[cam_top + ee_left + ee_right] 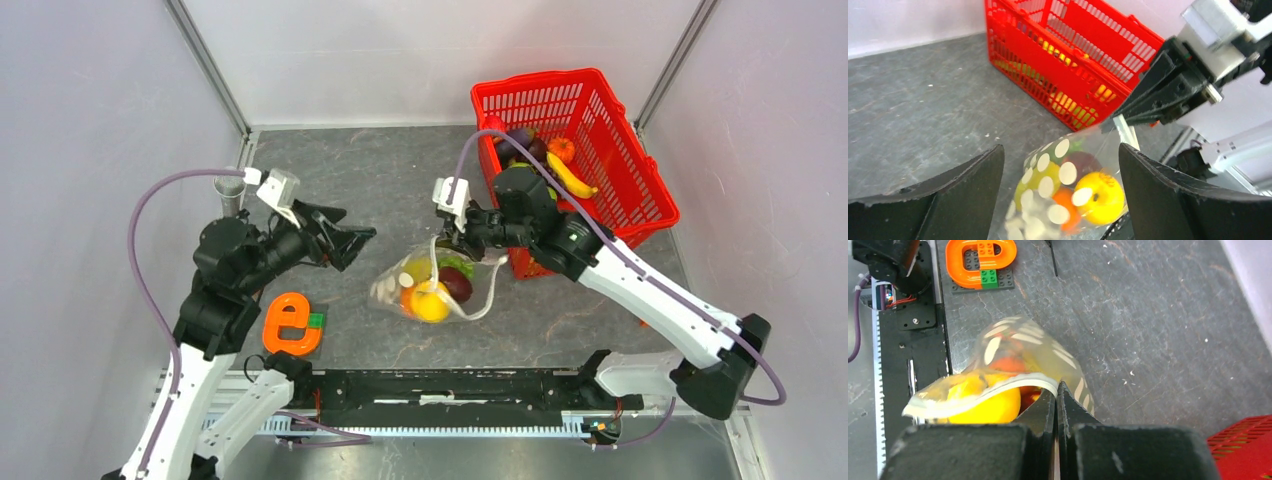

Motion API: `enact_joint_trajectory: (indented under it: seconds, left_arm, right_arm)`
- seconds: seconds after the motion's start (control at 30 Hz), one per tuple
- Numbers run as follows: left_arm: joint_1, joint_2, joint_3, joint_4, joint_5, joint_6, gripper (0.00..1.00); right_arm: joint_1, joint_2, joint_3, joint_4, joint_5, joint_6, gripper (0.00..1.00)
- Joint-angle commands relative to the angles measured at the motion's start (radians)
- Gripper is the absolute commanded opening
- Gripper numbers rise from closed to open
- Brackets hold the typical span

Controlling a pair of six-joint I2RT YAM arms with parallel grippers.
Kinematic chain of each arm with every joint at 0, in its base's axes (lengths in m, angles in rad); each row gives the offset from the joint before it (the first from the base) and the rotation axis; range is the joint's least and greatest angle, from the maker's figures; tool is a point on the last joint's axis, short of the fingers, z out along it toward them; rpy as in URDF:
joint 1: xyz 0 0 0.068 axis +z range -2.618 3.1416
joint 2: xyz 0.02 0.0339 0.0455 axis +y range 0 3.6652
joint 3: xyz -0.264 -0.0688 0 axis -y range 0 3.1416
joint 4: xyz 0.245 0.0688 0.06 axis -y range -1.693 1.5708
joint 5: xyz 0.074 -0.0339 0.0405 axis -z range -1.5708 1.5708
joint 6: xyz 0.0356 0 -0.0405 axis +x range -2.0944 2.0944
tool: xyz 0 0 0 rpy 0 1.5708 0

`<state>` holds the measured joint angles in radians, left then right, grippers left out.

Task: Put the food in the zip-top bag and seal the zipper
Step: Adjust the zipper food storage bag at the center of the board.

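The zip-top bag (428,285), clear with white dots, hangs above the table holding food: a yellow fruit (430,303), a dark red one (457,284), orange and green pieces. My right gripper (1057,388) is shut on the bag's mouth edge, pinching the whitish zipper (998,388), which curves away unsealed over the yellow fruit (985,407). My left gripper (358,223) stands open just left of the bag, apart from it. In the left wrist view the bag (1048,192) shows between and beyond the spread fingers (965,192) of the left gripper (1060,148).
A red mesh basket (610,130) at the back right holds more food, among it a banana (570,178) and an orange piece (561,148). An orange e-shaped toy (288,325) lies near the left arm. A grey cylinder (230,190) stands at the back left.
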<state>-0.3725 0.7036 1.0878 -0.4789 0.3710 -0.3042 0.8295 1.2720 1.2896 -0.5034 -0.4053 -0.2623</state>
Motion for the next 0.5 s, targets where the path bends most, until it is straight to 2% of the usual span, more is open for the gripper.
enact_joint_trajectory:
  seconds: [0.0, 0.1, 0.17, 0.23, 0.27, 0.37, 0.47]
  left_arm:
    - [-0.003, -0.069, -0.2, 0.297, 0.203, -0.032, 0.88]
    - [-0.003, -0.083, -0.327, 0.55, 0.33, -0.066, 0.83]
    - [-0.004, -0.077, -0.39, 0.7, 0.372, -0.083, 0.81]
    - [-0.02, -0.056, -0.408, 0.795, 0.352, -0.072, 0.8]
    - [-0.032, -0.043, -0.401, 0.799, 0.342, -0.051, 0.78]
    - [-0.082, -0.036, -0.359, 0.631, 0.315, 0.091, 0.77]
    - [-0.176, -0.067, -0.406, 0.649, 0.143, 0.156, 0.77]
  right_arm:
    - [-0.004, -0.083, -0.041, 0.034, -0.026, -0.095, 0.0]
    - [-0.004, -0.091, -0.095, 0.06, -0.019, -0.11, 0.0]
    - [-0.005, -0.072, -0.101, 0.082, 0.008, -0.096, 0.01]
    - [-0.019, -0.02, -0.074, 0.066, -0.016, -0.073, 0.01]
    - [-0.022, 0.008, -0.064, 0.062, -0.026, -0.064, 0.01]
    - [-0.033, 0.076, -0.04, 0.08, -0.008, -0.039, 0.01]
    - [-0.04, 0.146, 0.008, 0.105, 0.031, -0.02, 0.02]
